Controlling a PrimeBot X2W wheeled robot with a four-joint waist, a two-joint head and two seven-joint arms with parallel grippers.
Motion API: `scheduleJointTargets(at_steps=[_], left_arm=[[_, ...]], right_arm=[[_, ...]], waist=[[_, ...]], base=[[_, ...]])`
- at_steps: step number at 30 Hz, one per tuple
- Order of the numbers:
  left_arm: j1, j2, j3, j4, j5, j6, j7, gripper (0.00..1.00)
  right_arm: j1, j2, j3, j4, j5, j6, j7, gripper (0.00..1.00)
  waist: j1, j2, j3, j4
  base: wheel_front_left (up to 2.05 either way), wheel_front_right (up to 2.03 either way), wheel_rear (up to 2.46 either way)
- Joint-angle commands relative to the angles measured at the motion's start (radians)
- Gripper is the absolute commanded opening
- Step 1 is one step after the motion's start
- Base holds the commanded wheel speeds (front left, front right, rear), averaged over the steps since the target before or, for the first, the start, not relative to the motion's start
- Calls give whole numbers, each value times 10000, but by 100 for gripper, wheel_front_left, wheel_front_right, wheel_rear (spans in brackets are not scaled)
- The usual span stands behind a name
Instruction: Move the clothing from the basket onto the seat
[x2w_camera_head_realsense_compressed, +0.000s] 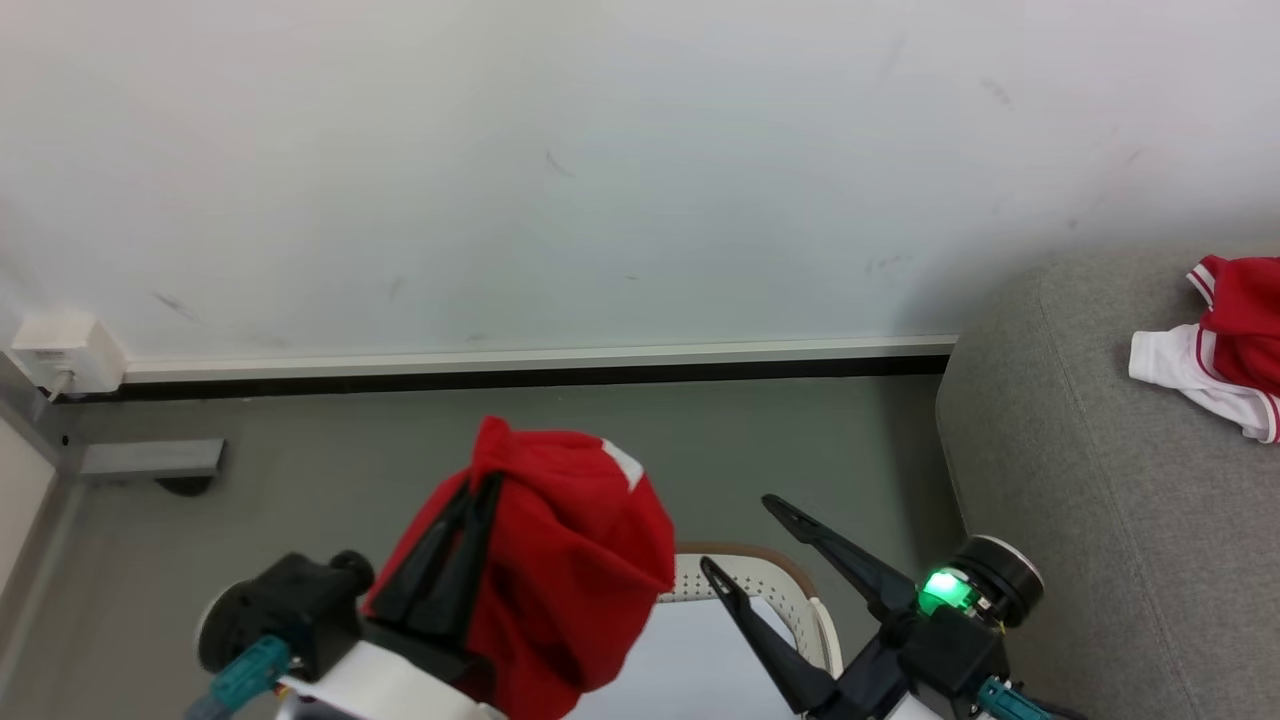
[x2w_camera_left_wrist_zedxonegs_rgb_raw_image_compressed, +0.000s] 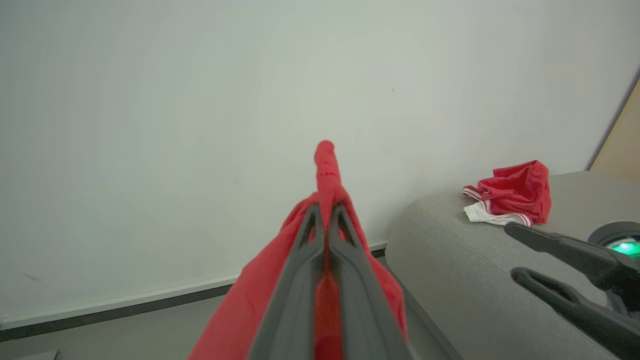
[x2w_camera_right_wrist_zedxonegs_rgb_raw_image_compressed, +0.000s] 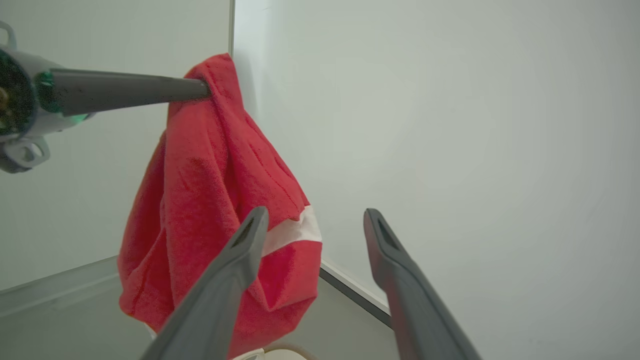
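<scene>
Left tool (x2w_camera_head_realsense_compressed: 483, 485) clamps red garment (x2w_camera_head_realsense_compressed: 570, 590) above basket rim (x2w_camera_head_realsense_compressed: 755, 551); right tool (x2w_camera_head_realsense_compressed: 737, 532) spread near seat edge (x2w_camera_head_realsense_compressed: 965, 480)

fuzzy red terry garment (x2w_camera_right_wrist_zedxonegs_rgb_raw_image_compressed: 210, 190), woven grey sofa (x2w_camera_head_realsense_compressed: 1080, 480) (matt).

The grey floor (x2w_camera_head_realsense_compressed: 520, 440) runs back to a white wall with a pale skirting. On it stands the cream basket (x2w_camera_head_realsense_compressed: 745, 575), showing part of its perforated wall and brown rim band, near the rounded end of the light-grey seat (x2w_camera_head_realsense_compressed: 1080, 480); the seat also rests on the floor. On the seat's top lies a crumpled red garment (x2w_camera_head_realsense_compressed: 1240, 320) with white, red-striped trim. A flat grey piece (x2w_camera_head_realsense_compressed: 150, 458) sits at the floor's far left by the wall.
</scene>
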Motion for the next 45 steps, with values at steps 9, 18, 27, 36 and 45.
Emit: scheduleJointTargets(at_steps=[9,18,27,36,45], left_arm=[[-1322,-962,-1694,693,421,-924,332,0],[-1760,-1458,-2615,936,404,-1445,558,0],[-1649,-1396,-2596,1094,372,-1339,379,89],[-1456,-1360,-2556,1802,555,-1214,-232,100],[-1516,-1745,-2883,2892,738,-1442,-1203,100]], right_arm=[[-1763,-617,2144,-24,1344,-24,503,100],[-2059,-685,2345,712,1741,-26,810,49],[-1703,-522,1663,1206,2137,-26,655,0],[-1428,-925,347,1007,2055,-26,429,0],[-1061,-1241,-1131,581,1820,-26,408,0]], waist=[[-1,0,-19,-65],[-1,0,-77,-171],[-1,0,-174,-370],[-1,0,28,-1119],[-1,0,382,-2445]], base=[[0,0,0],[0,0,0],[0,0,0],[0,0,0],[0,0,0]])
